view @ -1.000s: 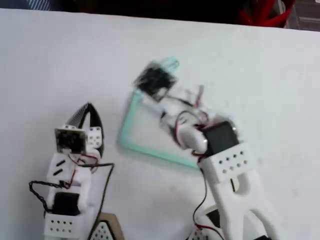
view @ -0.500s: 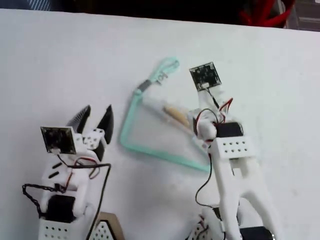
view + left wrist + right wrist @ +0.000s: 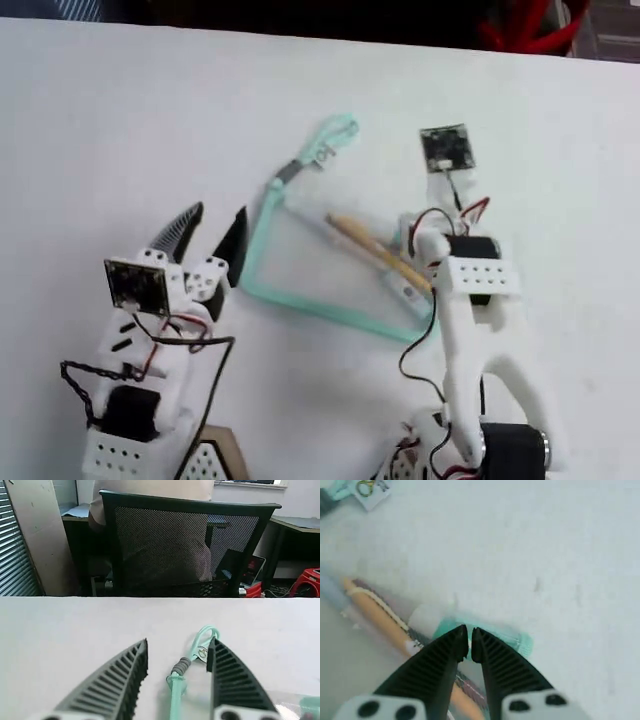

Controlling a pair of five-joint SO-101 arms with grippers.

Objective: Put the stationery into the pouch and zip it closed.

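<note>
The clear pouch [image 3: 256, 250], edged in mint green, lies flat with a tan pencil [image 3: 368, 245] inside. Left gripper [image 3: 218, 213] is spread; right gripper [image 3: 469, 632] is pressed together.

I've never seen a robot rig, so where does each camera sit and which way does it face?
High view: fixed above the table, looking down on left arm, right arm and teal-edged pouch.
Left wrist view: on the left arm, facing across the table toward a chair; its open left end effector frames the zip pull.
Right wrist view: on the right arm, looking down; the right end effector sits over the pouch's corner.
Shared: the pencil, in high and right wrist views.
</note>
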